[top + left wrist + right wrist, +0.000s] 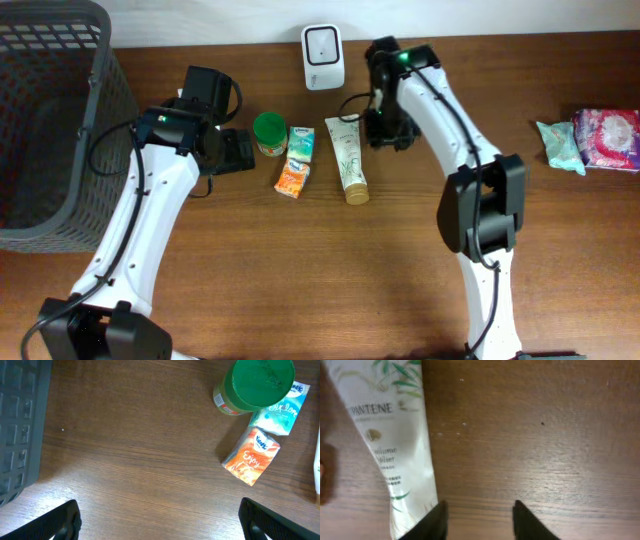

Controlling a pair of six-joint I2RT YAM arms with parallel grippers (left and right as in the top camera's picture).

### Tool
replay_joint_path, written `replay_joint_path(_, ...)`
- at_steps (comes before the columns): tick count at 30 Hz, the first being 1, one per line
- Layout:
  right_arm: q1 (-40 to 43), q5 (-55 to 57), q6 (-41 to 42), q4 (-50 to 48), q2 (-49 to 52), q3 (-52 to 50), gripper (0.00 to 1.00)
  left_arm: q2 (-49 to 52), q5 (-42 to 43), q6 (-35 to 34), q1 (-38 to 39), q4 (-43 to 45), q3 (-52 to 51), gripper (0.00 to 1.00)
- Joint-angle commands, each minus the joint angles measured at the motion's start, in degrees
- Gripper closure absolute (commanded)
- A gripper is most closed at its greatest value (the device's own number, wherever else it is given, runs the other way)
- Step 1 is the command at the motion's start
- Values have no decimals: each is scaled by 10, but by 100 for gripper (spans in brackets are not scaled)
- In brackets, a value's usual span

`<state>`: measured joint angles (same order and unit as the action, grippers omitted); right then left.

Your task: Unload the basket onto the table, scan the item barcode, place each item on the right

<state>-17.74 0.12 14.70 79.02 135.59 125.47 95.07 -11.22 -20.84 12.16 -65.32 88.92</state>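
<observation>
A white barcode scanner (323, 56) stands at the table's back edge. In front of it lie a white Pantene tube (347, 158) (390, 445), a green-lidded jar (269, 132) (260, 382), a teal tissue pack (300, 141) (280, 410) and an orange tissue pack (292, 178) (251, 456). My right gripper (385, 130) (480, 510) hovers just right of the tube, its jaws partly apart over bare wood and holding nothing. Left of the jar, my left gripper (240, 150) (160, 515) is wide open and empty. A barcode shows on the jar's side.
A dark mesh basket (50, 120) (20, 425) fills the left side of the table. A pink packet (606, 138) and a teal packet (560, 145) lie at the far right. The front half of the table is bare wood.
</observation>
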Motion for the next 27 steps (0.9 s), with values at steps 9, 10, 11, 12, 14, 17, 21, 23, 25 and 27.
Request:
replay_joint_path(9, -127, 127, -9, -78, -1, -23, 57, -2, -6, -6, 2, 1, 1, 1)
replay_joint_path(10, -128, 142, -9, -84, -1, -32, 57, -2, -6, -6, 2, 1, 1, 1)
replay_joint_path(11, -127, 143, -9, -93, -1, -45, 57, -2, -6, -6, 2, 1, 1, 1)
replay_joint_path(12, -127, 143, -9, -98, -1, -53, 57, -2, -6, -6, 2, 1, 1, 1)
replay_joint_path(14, -127, 143, -9, -118, -1, -80, 60, -2, -6, -6, 2, 1, 1, 1)
replay_joint_path(17, -123, 173, -8, -133, -1, -113, 84, -2, -6, -6, 2, 1, 1, 1)
replay_joint_path(21, -87, 193, -7, -92, -2, -109, 93, -2, -6, -6, 2, 1, 1, 1)
replay_joint_path(23, -68, 201, 20, -58, -2, -98, 96, -2, -6, -6, 2, 1, 1, 1)
replay_joint_path(25, -50, 201, 23, -21, -2, -80, 96, -2, -6, -6, 2, 1, 1, 1)
replay_joint_path(27, -31, 191, 42, 9, -2, -67, 96, -2, -6, -6, 2, 1, 1, 1)
